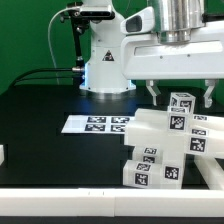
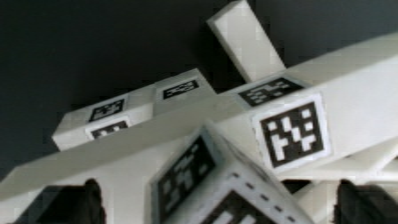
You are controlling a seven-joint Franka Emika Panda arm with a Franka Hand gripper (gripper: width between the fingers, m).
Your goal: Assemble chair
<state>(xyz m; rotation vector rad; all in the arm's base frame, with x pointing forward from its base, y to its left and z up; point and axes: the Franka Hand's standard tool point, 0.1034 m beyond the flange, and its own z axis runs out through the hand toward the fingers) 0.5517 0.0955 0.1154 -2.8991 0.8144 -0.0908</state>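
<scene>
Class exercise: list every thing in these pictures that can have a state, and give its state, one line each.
chair: unfinished, white tagged pieces clustered together on the table.
gripper: over the chair pieces; open.
marker board: flat on the table, bare.

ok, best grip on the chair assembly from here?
Probably the upper tagged bar of the chair, taken from above across its narrow flat sides. The gripper already hangs over it, and the bar sticks up clear of the stacked pieces. Jaw state is open.
</scene>
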